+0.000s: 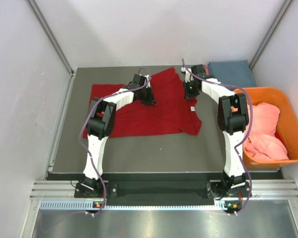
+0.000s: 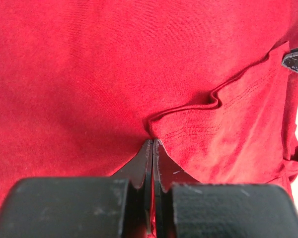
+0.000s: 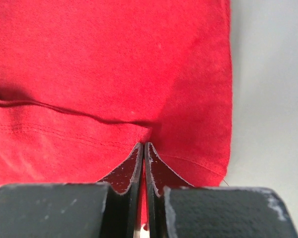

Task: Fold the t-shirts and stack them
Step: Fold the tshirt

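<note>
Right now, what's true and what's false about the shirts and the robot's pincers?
The red shirt lies spread on the table. True.
Both pincers are wide open. False: the left pincer and right pincer are shut, each pinching the red shirt.
The pink shirt is in the orange tub. True.
The blue one is in there too. False: the blue shirt lies outside, beyond the orange tub's far side.
</note>
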`<move>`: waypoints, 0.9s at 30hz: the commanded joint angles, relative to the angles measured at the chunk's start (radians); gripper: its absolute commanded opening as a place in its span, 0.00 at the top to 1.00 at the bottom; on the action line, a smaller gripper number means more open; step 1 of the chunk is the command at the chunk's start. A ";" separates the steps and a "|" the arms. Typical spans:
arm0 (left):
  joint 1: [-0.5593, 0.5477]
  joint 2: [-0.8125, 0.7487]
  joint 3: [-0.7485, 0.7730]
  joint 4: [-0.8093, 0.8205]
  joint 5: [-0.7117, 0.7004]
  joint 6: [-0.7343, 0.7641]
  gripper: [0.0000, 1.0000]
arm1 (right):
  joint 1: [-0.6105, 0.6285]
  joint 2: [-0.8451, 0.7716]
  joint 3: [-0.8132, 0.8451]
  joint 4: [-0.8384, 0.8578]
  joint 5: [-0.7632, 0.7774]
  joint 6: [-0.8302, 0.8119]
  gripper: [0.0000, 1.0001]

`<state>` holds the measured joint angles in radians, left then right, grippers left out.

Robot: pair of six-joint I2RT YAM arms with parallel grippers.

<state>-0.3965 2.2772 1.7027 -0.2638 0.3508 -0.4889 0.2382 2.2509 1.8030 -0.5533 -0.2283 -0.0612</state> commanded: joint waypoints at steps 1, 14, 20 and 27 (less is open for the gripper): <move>-0.010 -0.070 -0.038 0.063 -0.059 -0.023 1.00 | 0.024 -0.071 0.052 0.064 0.047 -0.037 1.00; -0.022 -0.104 -0.070 0.077 -0.107 -0.049 1.00 | 0.033 -0.080 0.078 0.085 0.101 -0.063 1.00; -0.034 -0.168 -0.132 0.124 -0.191 -0.086 1.00 | 0.032 -0.073 0.088 0.099 0.106 -0.077 1.00; -0.041 -0.197 -0.156 0.158 -0.225 -0.122 1.00 | 0.033 -0.077 0.082 0.112 0.109 -0.098 1.00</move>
<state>-0.4305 2.1506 1.5505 -0.1772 0.1619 -0.5854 0.2619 2.2387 1.8347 -0.5003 -0.1390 -0.1291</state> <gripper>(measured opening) 0.011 0.007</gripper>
